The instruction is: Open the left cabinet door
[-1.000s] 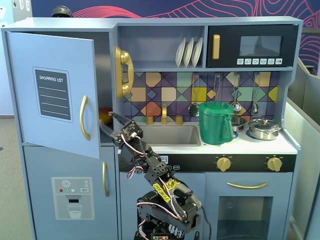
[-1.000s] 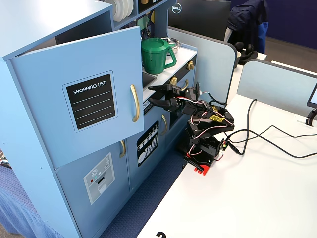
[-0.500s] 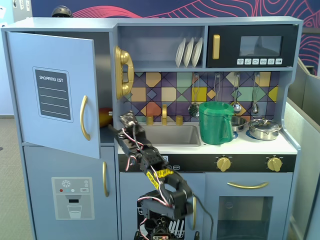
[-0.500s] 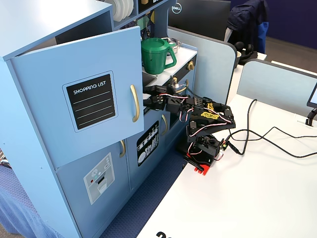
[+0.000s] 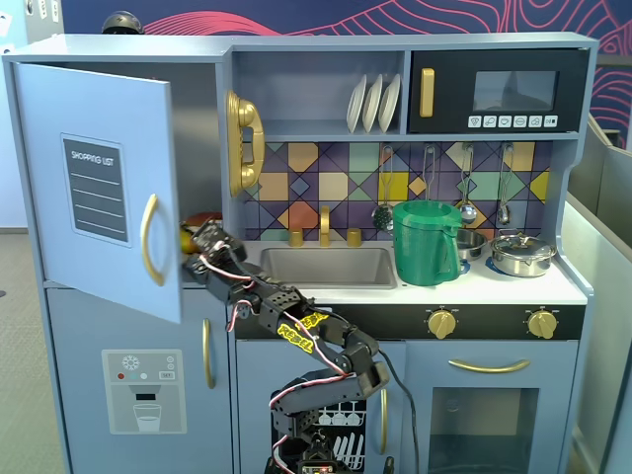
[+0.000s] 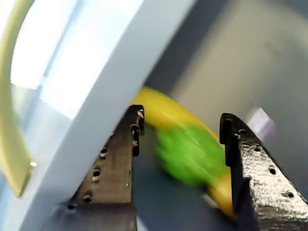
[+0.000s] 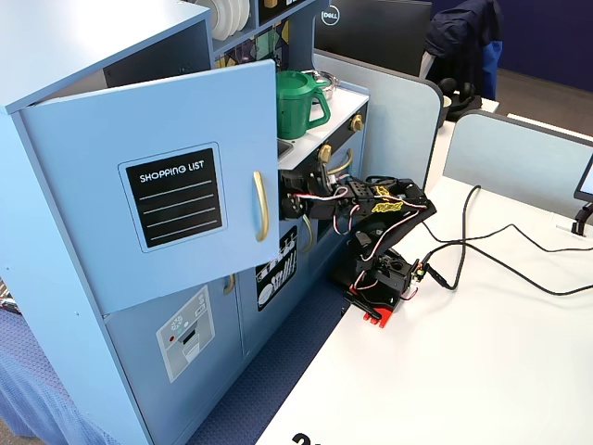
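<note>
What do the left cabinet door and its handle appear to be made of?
The left cabinet door looks like painted wood or fibreboard: flat, matte pale blue-grey, with a thick square edge in the wrist view. Its handle looks like gold-coloured plastic, possibly metal; the smooth sheen leaves it open.

The door [image 5: 94, 188] I am set on is a large pale blue-grey rectangle, hinged along its left edge as a fixed view from the front shows it, at the top left of the toy kitchen [image 5: 415, 296]. It stands swung partly open, its free right edge out from the kitchen's front, with shadowed space behind it. On its face sits a black panel [image 5: 96, 190] lettered "SHOPPING LIST" above white ruled lines. Near the free edge runs a curved gold handle [image 5: 148, 240], set upright. From my wrist I see the door's edge [image 6: 110, 96] as a pale slanted band, blurred.
</note>
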`<action>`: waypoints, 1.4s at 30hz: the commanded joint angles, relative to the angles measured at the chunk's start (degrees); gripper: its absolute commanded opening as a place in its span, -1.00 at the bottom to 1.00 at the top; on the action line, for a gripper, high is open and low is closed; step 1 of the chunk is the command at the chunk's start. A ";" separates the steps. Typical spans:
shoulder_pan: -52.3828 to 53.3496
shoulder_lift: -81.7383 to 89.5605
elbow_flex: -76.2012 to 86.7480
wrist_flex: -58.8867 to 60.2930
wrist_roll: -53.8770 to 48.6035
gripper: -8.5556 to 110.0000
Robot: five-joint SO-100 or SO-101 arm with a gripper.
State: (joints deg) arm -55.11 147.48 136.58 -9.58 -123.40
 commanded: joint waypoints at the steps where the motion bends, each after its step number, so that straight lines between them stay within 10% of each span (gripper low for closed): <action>1: -4.13 -0.70 -4.48 -2.99 -2.37 -0.64; 25: -10.81 -3.52 -4.57 -7.91 -6.59 -0.64; 42: 48.78 15.03 9.40 38.32 24.79 -0.65</action>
State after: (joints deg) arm -16.17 158.29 143.70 15.56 -104.59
